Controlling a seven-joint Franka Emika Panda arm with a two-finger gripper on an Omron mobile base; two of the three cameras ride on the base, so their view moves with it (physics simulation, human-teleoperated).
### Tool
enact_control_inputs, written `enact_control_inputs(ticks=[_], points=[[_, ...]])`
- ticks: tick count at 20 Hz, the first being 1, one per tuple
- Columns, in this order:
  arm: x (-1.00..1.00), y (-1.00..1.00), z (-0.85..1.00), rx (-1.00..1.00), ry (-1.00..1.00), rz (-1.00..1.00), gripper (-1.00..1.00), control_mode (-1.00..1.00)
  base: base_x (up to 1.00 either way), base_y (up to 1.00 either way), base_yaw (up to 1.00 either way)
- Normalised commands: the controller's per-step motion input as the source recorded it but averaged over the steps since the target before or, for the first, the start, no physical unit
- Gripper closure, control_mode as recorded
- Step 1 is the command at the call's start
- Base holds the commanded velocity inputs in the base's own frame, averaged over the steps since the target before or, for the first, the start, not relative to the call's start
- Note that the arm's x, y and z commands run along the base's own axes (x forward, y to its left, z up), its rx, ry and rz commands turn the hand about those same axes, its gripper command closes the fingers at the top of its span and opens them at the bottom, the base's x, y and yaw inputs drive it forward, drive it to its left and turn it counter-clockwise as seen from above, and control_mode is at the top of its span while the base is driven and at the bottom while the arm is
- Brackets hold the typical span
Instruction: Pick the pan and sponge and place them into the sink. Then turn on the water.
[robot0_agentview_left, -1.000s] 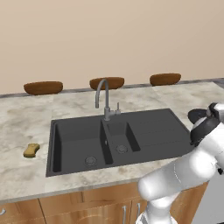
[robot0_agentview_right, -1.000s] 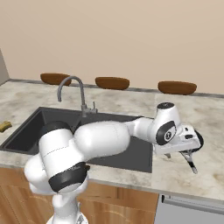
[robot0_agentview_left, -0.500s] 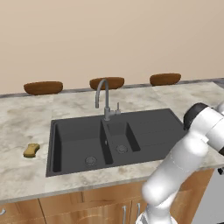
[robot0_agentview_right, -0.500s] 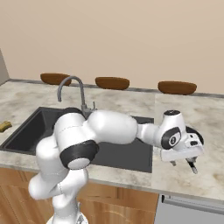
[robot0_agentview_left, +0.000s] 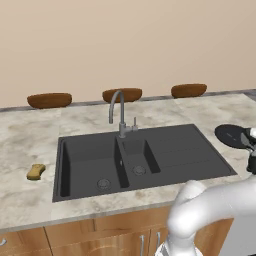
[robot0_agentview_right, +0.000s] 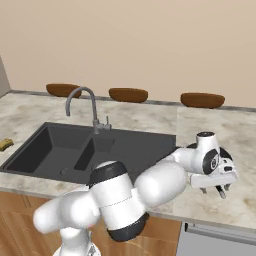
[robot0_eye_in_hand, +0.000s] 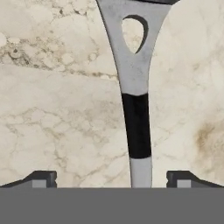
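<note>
The black pan (robot0_agentview_left: 231, 135) rests on the marble counter right of the sink (robot0_agentview_left: 170, 150). Its grey handle (robot0_eye_in_hand: 138, 131) with a black band runs up the hand view. My gripper (robot0_eye_in_hand: 111, 179) hangs open over that handle, one fingertip on each side and not touching it. From the right base view the gripper (robot0_agentview_right: 219, 189) points down at the counter's front right, and the hand covers most of the pan. The yellow-tan sponge (robot0_agentview_left: 36, 171) lies on the counter left of the sink. No water runs from the grey gooseneck faucet (robot0_agentview_left: 119, 111).
Three brown chair backs show behind the counter's far edge. The counter's front edge (robot0_agentview_right: 220, 220) runs close under the hand. My own white arm (robot0_agentview_right: 150, 182) stretches low across the front of the sink.
The arm's elbow has swung down and forward, and the hand has sunk a little toward the pan's handle. The jaws have stayed open. Pan and sponge lie where they were.
</note>
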Motion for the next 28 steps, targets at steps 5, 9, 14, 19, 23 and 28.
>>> enact_control_inputs(ticks=[5,9,14,19,23,28], points=[[0.24,-0.33,-0.19,0.04,0.02,0.00,-1.00,-1.00,0.00,0.00,0.00],[0.06,-0.38,-0.34,0.06,0.00,0.00,-1.00,-1.00,0.00,0.00,0.00],[0.05,-0.25,-0.28,0.05,0.00,0.00,-1.00,-1.00,0.00,0.00,0.00],[-0.05,0.05,-0.09,0.01,0.00,0.05,1.00,-1.00,0.00,0.00,0.00],[-0.15,0.39,-0.02,0.00,-0.02,0.01,1.00,-1.00,0.00,0.00,0.00],[-0.48,0.53,0.02,0.00,-0.14,0.03,1.00,-1.00,0.00,0.00,0.00]])
